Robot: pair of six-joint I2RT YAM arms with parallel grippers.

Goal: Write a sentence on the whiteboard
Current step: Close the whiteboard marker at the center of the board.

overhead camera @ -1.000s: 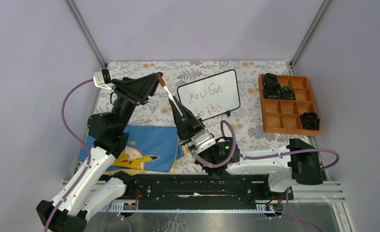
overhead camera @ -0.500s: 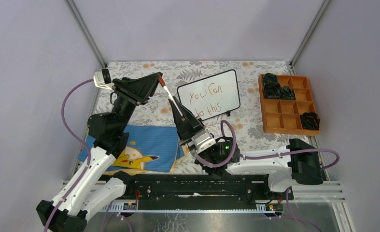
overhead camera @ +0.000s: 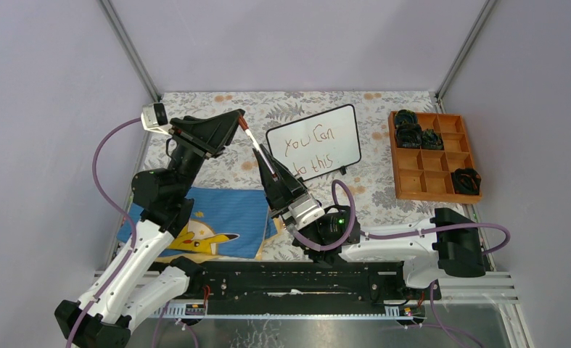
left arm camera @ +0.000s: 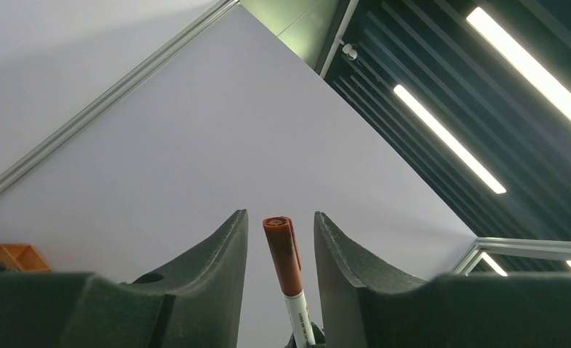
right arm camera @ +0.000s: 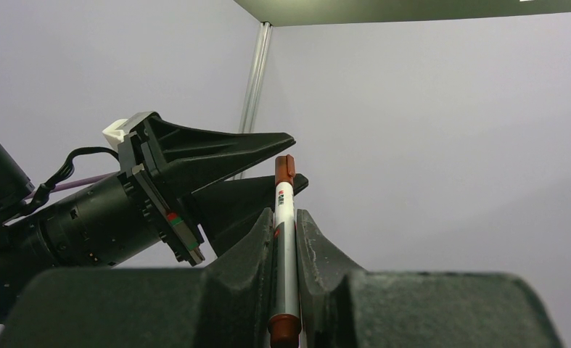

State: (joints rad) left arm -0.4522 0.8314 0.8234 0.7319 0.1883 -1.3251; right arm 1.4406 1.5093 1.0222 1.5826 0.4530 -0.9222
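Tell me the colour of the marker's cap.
The marker's cap is reddish-brown, clearest in the left wrist view.

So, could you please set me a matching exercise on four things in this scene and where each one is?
Things:
1. marker
2. whiteboard
3. orange tray
4. blue cloth

Places:
A. at the far right side
B. lying flat at the near left
C. clamped in the right pincer
D. standing mid-table, bearing reddish writing

Pairs: 1-C, 2-D, 3-A, 4-B
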